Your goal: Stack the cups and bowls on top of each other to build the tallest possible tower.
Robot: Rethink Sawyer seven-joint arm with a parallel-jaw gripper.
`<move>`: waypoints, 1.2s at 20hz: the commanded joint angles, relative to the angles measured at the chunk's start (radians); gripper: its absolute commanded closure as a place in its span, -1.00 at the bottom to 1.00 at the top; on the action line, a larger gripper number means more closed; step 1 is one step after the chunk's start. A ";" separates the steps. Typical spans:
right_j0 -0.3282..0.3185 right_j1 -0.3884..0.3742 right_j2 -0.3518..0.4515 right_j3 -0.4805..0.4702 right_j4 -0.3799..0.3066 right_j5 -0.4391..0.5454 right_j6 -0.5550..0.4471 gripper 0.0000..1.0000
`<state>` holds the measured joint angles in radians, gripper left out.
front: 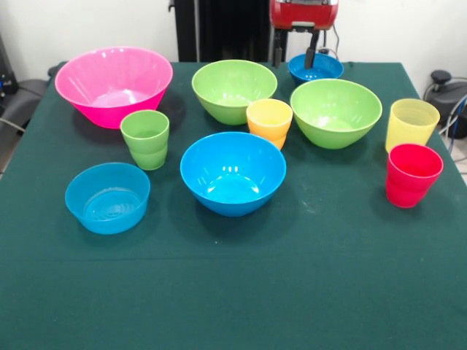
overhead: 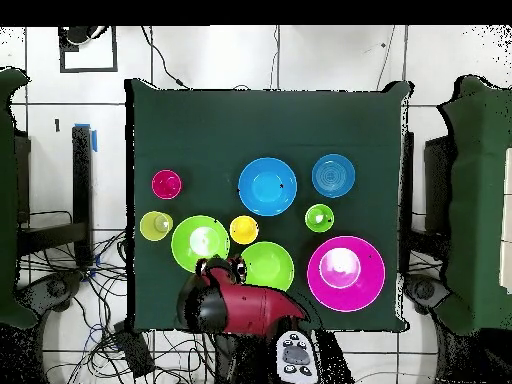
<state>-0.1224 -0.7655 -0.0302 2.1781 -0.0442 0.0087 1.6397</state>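
My gripper [front: 294, 55] hangs at the table's far edge, open, over the gap between the two lime green bowls. Both fingers stand on the near side of the small dark blue bowl. All cups and bowls stand apart, none stacked: pink bowl [front: 109, 111], two lime green bowls [front: 226, 109] [front: 336, 135], bright blue bowl [front: 233, 200], shallow light blue bowl [front: 107, 219], green cup [front: 145, 149], orange-yellow cup [front: 269, 127], pale yellow cup [front: 408, 131], red cup [front: 410, 186]. In the overhead view the arm [overhead: 245, 308] hides the dark blue bowl.
A dark green cloth [front: 233, 284] covers the table, bare along its near half. In the overhead view a grey controller [overhead: 292, 356] and cables lie on the floor by the robot's base.
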 commanded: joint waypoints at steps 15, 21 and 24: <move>-0.009 0.022 0.106 -0.055 -0.013 0.105 0.103 -1.00; -0.046 0.029 0.137 -0.108 -0.008 0.195 0.057 -1.00; -0.066 0.045 0.147 -0.141 -0.005 0.225 0.047 -1.00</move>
<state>-0.1503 -0.7664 0.0017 2.1549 -0.0444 0.0889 1.6397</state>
